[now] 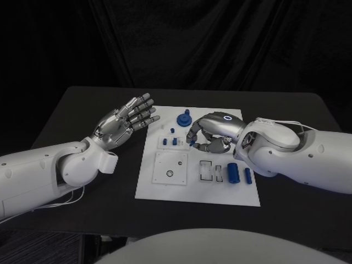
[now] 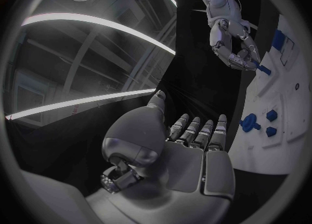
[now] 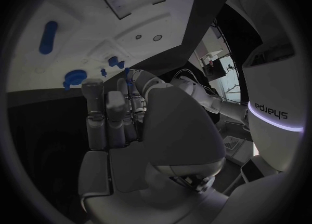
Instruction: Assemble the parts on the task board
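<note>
Black table (image 1: 81,110) bears the white task board (image 1: 166,190) (lying flat).

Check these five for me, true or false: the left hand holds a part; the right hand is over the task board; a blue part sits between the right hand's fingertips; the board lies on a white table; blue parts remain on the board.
1. False: the left hand is open beside the board, holding nothing.
2. True: the right hand is over the task board.
3. True: a small blue part is pinched at its fingertips.
4. False: the table is black.
5. True: for example the blue cylinder.
</note>
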`<state>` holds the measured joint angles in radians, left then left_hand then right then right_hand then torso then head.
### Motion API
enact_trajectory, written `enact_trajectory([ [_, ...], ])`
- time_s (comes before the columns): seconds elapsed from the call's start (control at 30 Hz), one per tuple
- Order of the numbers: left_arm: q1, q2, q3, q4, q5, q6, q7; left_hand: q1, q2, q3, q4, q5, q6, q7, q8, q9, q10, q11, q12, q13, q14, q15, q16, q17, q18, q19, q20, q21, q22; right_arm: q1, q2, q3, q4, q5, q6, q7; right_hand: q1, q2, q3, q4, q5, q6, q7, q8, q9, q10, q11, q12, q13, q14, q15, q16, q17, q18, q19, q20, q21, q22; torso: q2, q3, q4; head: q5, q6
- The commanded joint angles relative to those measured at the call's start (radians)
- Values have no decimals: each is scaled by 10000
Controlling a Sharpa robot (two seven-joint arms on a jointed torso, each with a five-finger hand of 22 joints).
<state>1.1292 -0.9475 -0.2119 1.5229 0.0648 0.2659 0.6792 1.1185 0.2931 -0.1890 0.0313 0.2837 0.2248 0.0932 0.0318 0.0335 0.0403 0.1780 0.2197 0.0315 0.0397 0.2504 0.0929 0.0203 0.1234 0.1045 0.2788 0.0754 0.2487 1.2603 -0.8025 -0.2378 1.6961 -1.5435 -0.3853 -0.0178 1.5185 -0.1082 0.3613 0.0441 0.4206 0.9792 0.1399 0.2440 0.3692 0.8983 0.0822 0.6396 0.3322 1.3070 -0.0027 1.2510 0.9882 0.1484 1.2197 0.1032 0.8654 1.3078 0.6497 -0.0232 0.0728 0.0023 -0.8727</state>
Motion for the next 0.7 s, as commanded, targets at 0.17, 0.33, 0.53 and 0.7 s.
enact_trajectory([
  [0.17,-19,44,7,43,18,89,638,-289,-22,-85,231,-46,-8,101,42,10,-26,69,40,7,-32,-3,28,4,-185,12,52,-68,-30,-387,714,-2,-546,-671,308,-207,-70,-44,-32,-25,-40,25,-38,51,43,226,-132,-85,-52,384,-8,404,551,-160,363,-8,554,900,-6,7,9,213,1],
  [0.33,-19,41,7,33,18,57,640,-306,-20,-91,249,-53,-9,106,42,10,-26,69,48,8,-36,-7,24,2,-184,11,48,-69,-35,-561,1003,-1,-825,-731,379,-261,-66,-42,-29,-28,-43,22,-38,48,46,233,-133,-92,-57,406,-9,429,585,-162,378,-9,571,904,-14,3,3,289,1],
  [0.53,-19,75,7,-10,18,65,628,-316,-14,-87,263,-23,4,124,45,11,-23,66,58,9,-42,-17,19,1,-184,9,35,-69,-38,-664,1194,-1,-995,-751,407,-304,-53,-38,-23,-39,-45,26,-42,48,52,249,-138,-100,-62,422,-12,448,600,-162,394,-12,584,905,-9,2,9,278,1],
  [0.7,-19,102,7,-44,18,93,601,-309,-8,-70,264,16,0,142,44,11,-26,60,56,8,-44,-24,24,1,-185,11,27,-68,-36,-724,1290,0,-1087,-757,459,-342,-53,-38,-23,-39,-45,26,-42,48,52,249,-138,-100,-62,422,-12,448,600,-162,394,-12,584,905,-8,0,32,296,1],
])
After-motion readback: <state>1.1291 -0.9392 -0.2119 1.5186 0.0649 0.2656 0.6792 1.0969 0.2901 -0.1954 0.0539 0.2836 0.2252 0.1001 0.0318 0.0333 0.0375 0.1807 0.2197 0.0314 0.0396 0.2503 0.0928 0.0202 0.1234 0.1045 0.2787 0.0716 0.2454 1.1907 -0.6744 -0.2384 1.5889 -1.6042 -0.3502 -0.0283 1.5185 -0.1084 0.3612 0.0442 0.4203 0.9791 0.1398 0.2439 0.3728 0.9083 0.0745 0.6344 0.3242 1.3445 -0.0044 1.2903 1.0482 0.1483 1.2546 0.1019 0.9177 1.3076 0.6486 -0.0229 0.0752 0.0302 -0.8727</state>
